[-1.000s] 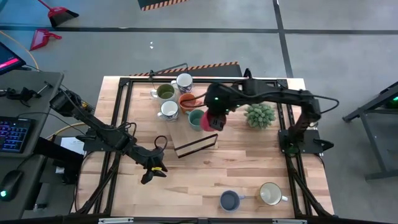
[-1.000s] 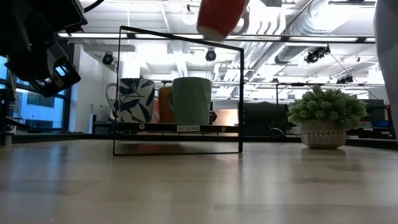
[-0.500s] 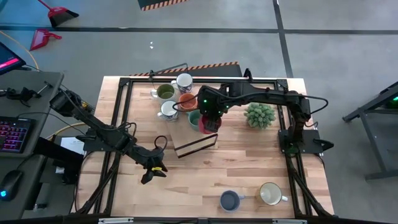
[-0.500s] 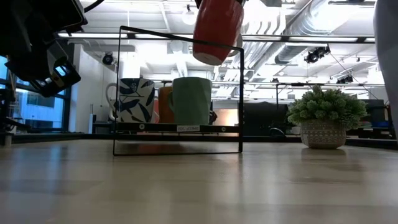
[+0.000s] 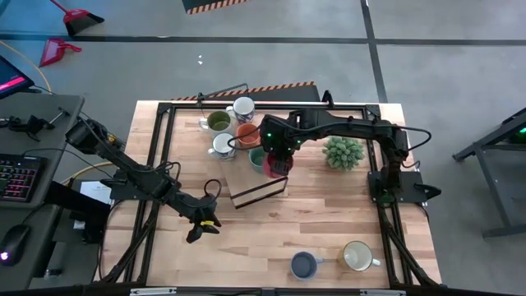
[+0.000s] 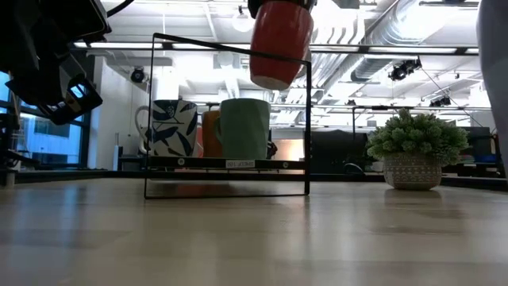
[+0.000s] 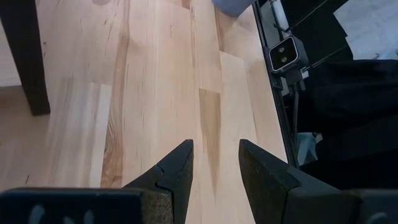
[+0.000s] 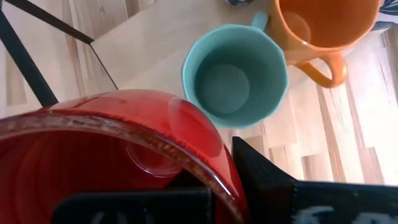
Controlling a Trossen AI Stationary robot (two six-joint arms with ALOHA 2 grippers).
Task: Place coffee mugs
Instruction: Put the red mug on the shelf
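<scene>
The right gripper (image 5: 278, 156) is clamped on the rim of the red mug (image 6: 279, 44), which hangs upright, mouth up, above the black wire rack (image 6: 227, 164) at the high view's upper centre. Five mugs cluster there: teal (image 8: 235, 76), orange (image 8: 323, 28), olive (image 5: 218, 122) and two white (image 5: 222, 145). A blue mug (image 5: 304, 265) and a cream mug (image 5: 357, 256) stand at lower right. The left gripper (image 7: 214, 171), fingers parted and empty, hovers over bare wood at lower left.

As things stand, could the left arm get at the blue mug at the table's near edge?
Probably yes: the left gripper hangs open and empty, with bare table between it and the blue mug.
</scene>
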